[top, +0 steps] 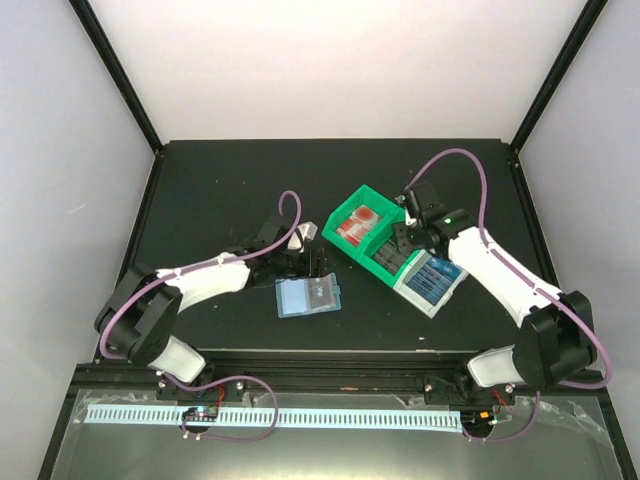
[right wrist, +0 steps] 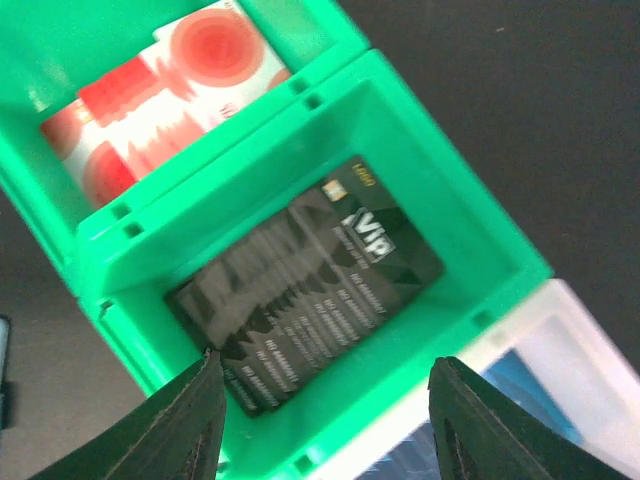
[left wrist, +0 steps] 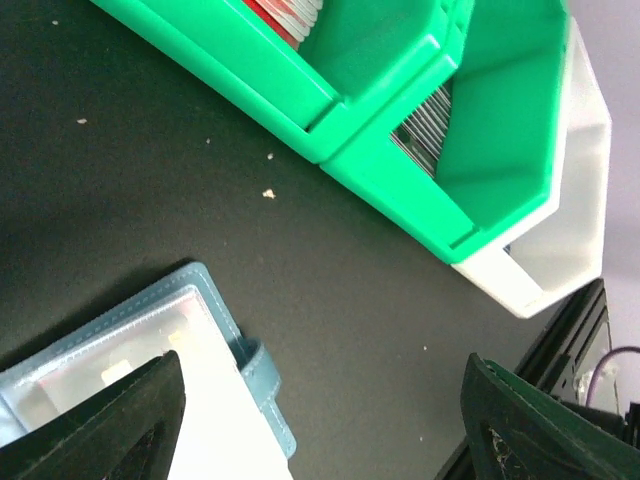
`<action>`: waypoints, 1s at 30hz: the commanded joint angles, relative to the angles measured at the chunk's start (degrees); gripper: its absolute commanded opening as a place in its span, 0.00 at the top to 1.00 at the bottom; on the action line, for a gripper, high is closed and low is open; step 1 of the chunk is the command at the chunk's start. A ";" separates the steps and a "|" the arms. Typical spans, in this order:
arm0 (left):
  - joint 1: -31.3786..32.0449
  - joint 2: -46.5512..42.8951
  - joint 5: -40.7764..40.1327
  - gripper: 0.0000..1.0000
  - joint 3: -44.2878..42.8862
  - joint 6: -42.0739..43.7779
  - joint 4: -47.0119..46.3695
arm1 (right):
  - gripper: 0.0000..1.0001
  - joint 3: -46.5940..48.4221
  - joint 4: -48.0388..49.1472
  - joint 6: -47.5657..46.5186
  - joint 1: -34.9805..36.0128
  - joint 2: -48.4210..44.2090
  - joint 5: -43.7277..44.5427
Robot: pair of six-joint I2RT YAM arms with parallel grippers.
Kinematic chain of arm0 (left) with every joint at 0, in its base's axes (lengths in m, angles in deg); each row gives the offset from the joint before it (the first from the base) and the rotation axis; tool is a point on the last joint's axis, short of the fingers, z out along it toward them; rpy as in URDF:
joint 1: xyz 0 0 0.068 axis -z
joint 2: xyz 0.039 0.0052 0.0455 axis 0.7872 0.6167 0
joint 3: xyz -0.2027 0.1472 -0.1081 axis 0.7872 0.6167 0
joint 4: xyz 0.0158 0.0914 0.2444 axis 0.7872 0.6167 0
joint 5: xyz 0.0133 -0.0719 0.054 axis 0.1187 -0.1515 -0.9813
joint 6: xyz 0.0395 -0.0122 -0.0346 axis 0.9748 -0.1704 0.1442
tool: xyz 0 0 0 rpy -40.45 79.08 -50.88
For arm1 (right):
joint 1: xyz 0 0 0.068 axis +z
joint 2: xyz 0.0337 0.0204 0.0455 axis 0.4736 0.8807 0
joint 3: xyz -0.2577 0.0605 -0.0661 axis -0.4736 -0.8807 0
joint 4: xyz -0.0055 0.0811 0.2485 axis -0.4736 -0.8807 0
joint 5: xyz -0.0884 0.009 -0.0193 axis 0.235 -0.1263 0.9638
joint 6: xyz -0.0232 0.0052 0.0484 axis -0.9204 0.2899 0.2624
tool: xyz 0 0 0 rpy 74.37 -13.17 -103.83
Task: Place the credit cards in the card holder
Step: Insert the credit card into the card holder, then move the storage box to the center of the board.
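At the left of the black bench [top: 220, 190], the left claw [left wrist: 322, 385] hung low, its dark green fingers [left wrist: 120, 430] spread wide with nothing between them. The small blue-teal fold-over card holder [left wrist: 130, 340] lay open and flat just below and to the left of that claw, with its clear pockets up and its clasp tab pointing toward the bins. One finger overlapped its corner in the wrist view; whether it touched could not be told. The left arm was plainly the nearer to the holder.

Further right, three bins stood touching in a diagonal row. A green plastic bin [right wrist: 40, 60] held the red-and-white credit cards [right wrist: 190, 80], a second green bin [right wrist: 450, 190] held the blackish-green credit cards [right wrist: 310, 300], and a white bin [right wrist: 585, 320] held the blue credit cards [top: 432, 278].

The right claw [right wrist: 325, 365] hovered directly over the second green bin, jaws apart and empty. The top dark card lay flat right beneath the gap. In the wrist view its long axis ran from lower left to upper right, skewed to the line between the fingers rather than square to it.

By my reading, the coming move was a straight descent by the right claw. That skew would decide it: the wrist would probably need turning so the fingers could meet the card's edges inside the bin walls.
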 commanded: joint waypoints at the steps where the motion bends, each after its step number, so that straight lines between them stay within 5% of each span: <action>1: 0.46 3.04 -1.82 0.22 -3.78 -2.09 -1.73 | 0.42 3.20 -5.79 -5.08 -4.48 -0.35 -0.42; 11: 5.72 6.77 -2.74 0.21 -5.06 -5.14 -5.56 | 0.49 -6.91 -5.38 -7.22 -13.68 -5.00 -6.30; 20: 10.32 12.08 -5.27 0.19 -10.91 -7.93 -6.12 | 0.49 -1.30 -14.71 1.09 -13.51 7.26 9.34; 30: 11.82 12.25 -7.82 0.17 -10.62 -9.16 -7.55 | 0.52 -1.28 -6.18 0.35 -12.65 9.69 -4.24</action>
